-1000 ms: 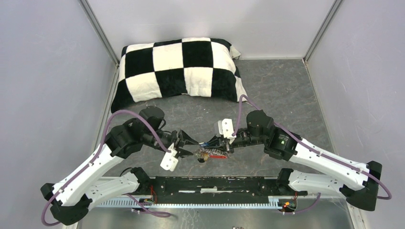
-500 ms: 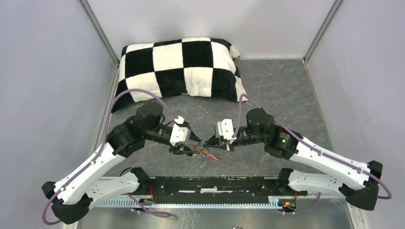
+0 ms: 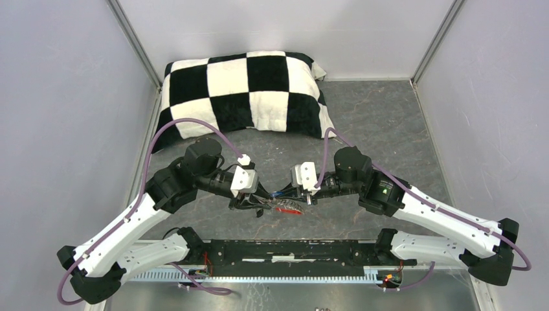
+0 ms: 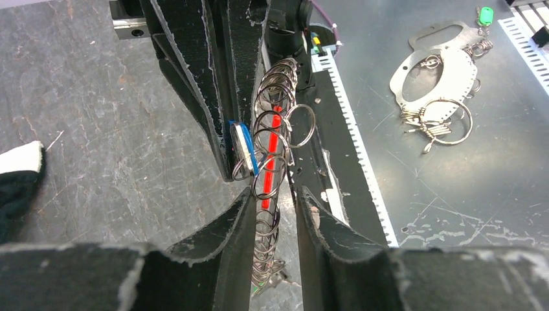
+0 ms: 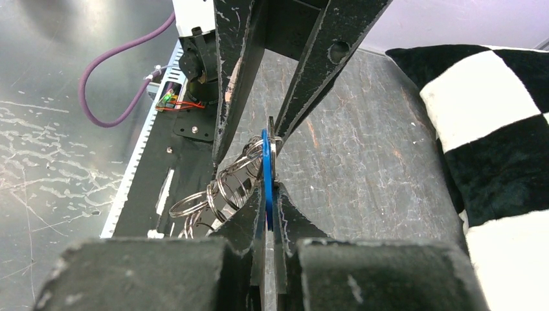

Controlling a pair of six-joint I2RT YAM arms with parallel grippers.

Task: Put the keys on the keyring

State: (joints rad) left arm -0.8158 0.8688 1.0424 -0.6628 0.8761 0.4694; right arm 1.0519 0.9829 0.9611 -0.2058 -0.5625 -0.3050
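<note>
My right gripper [image 5: 267, 184] is shut on a blue key tag [image 5: 265, 165], which stands edge-on between its pads. From that tag hangs the keyring [image 4: 275, 84], a string of linked silvery rings, with a red key tag [image 4: 272, 152] among them. My left gripper [image 4: 276, 192] faces the right one, its jaws on either side of the rings. Its left finger [image 4: 243, 214] touches them and a gap shows at the other finger. In the top view both grippers meet over the table's middle, the left [image 3: 259, 202] beside the red tag [image 3: 289, 209].
A black-and-white checkered pillow [image 3: 243, 91] lies at the back. The arms' base rail [image 3: 285, 249] runs along the near edge. On the metal shelf beyond it lie flat metal plates with loose rings [image 4: 434, 78] and a green tag [image 4: 485, 14].
My left wrist has rolled over and moved right to the hanging rings, and its jaws have narrowed around them. The right gripper has kept its hold and barely moved.
</note>
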